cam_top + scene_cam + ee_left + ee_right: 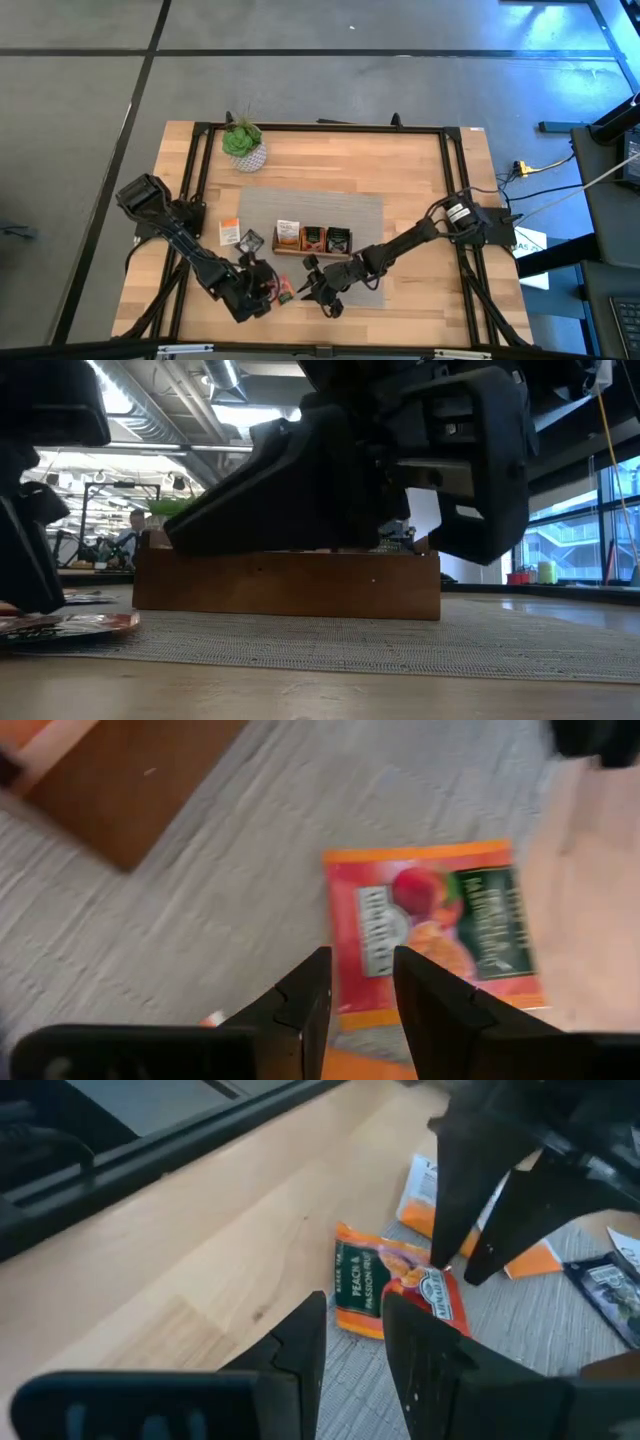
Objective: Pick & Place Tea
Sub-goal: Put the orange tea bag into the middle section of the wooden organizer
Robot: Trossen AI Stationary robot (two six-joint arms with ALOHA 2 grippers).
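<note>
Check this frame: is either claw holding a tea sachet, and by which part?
Nothing is held. The left claw hangs open above the red sachet, which lies flat on the grey mat. The right claw is open and empty nearby.

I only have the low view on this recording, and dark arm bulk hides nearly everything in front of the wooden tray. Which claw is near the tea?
Observer: Both, seen from above. The left claw and the right claw face each other just off the tray.
Operator: Any sachet between them?
Observer: Yes, a red-and-orange sachet lies flat below the left claw, partly on the grey mat and partly on bare wood.
Operator: Gripped?
Observer: Not by the left wrist view. There is a gap between its fingers with nothing in it.
</note>
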